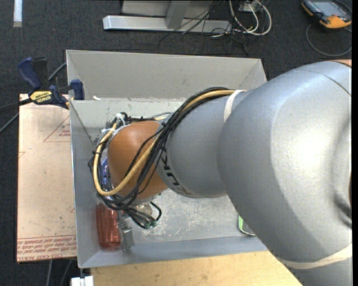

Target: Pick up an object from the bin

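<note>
- Closure of the end effector (127, 232) cannot be told; it sits low, just beside a red block (107, 226).
- That red block lies against the bin wall (84, 223); a grasp may scrape the wall or slip.
- Farther off lies a green scrap (241, 224).

floor: dark carpet (45, 28) | top edge: grey stand base (168, 21) | loose cables (251, 22) | top-right: orange device (330, 14)

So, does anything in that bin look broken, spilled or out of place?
Nothing stands out. A reddish-orange block lies flat in the bin's lower-left corner, and the arm hides most of the rest.
</note>
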Action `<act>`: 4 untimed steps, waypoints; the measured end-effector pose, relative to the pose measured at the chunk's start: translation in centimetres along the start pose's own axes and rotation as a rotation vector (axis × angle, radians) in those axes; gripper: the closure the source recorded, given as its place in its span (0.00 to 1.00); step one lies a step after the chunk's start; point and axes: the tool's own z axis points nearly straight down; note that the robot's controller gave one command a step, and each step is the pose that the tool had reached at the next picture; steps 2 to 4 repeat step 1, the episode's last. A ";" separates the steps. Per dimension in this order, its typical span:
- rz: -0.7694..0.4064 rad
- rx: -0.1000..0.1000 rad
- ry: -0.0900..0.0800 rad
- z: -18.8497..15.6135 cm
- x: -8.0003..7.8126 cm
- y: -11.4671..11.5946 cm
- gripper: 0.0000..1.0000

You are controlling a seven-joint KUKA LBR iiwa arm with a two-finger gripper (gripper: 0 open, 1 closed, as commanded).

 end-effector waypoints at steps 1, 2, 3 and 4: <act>0.007 0.001 0.006 -0.2 -0.7 -0.7 0.00; 0.007 0.001 0.006 -0.2 -0.7 -0.7 0.00; 0.007 0.001 0.006 -0.2 -0.7 -0.7 0.00; 0.007 0.001 0.006 -0.2 -0.7 -0.7 0.00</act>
